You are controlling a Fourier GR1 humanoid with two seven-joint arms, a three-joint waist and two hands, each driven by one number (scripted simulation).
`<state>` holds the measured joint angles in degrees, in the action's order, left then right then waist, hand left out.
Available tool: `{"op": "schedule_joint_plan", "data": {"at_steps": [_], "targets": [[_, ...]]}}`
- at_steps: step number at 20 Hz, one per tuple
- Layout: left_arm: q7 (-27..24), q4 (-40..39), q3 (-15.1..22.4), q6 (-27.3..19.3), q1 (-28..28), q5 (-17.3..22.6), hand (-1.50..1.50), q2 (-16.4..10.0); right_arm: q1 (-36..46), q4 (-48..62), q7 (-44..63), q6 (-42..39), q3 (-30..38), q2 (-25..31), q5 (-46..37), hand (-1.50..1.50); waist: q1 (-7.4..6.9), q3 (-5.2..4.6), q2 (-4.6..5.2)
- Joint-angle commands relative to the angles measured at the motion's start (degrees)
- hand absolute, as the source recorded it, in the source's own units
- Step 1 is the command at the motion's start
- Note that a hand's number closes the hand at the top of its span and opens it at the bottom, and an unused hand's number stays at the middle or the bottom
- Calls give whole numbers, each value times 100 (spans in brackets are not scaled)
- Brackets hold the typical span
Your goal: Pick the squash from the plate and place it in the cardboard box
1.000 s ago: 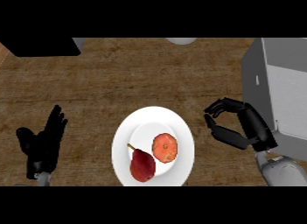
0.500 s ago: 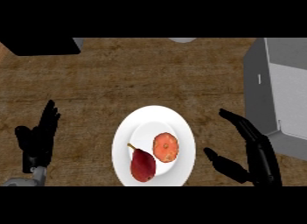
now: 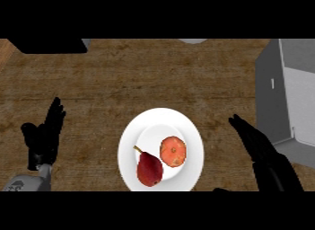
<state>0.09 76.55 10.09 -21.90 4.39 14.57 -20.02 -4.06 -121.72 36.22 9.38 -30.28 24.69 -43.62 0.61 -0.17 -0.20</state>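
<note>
Head view: white plate (image 3: 161, 117) carrying the round orange squash (image 3: 173, 151), with a dark red pear-shaped fruit (image 3: 149, 167) just beside it; right hand (image 3: 265, 157) right of the plate, before the grey box (image 3: 299, 103), fingers straight, holding nothing; left hand (image 3: 45, 137) left of the plate, open, fingers up.

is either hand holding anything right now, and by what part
Nothing is held. The left hand rests open at the left. The right hand is open to the right of the plate, clear of the squash.
</note>
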Motion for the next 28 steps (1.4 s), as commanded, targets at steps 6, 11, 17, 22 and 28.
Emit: {"op": "schedule_joint_plan", "data": {"at_steps": [6,11,17,22,28], "targets": [[-26,64,-38,126,-156,-100,0,101,1173,-156,2383,-2103,-857,-959,-360,-150,-119,10,12],[20,-200,-130,165,232,-191,0,189,1528,374,3180,-2648,-1206,-1688,-607,-150,-93,10,12],[365,275,-111,138,34,-242,0,137,1884,1267,3194,-2864,-730,-2236,-388,-150,-141,15,14],[18,7,-210,262,-33,-366,0,259,1887,1196,3436,-2931,-867,-2450,-419,-150,-89,15,13],[-74,-454,-365,374,324,-369,0,386,1975,1526,3906,-2540,-1387,-2461,-587,-150,-72,12,14]]}}
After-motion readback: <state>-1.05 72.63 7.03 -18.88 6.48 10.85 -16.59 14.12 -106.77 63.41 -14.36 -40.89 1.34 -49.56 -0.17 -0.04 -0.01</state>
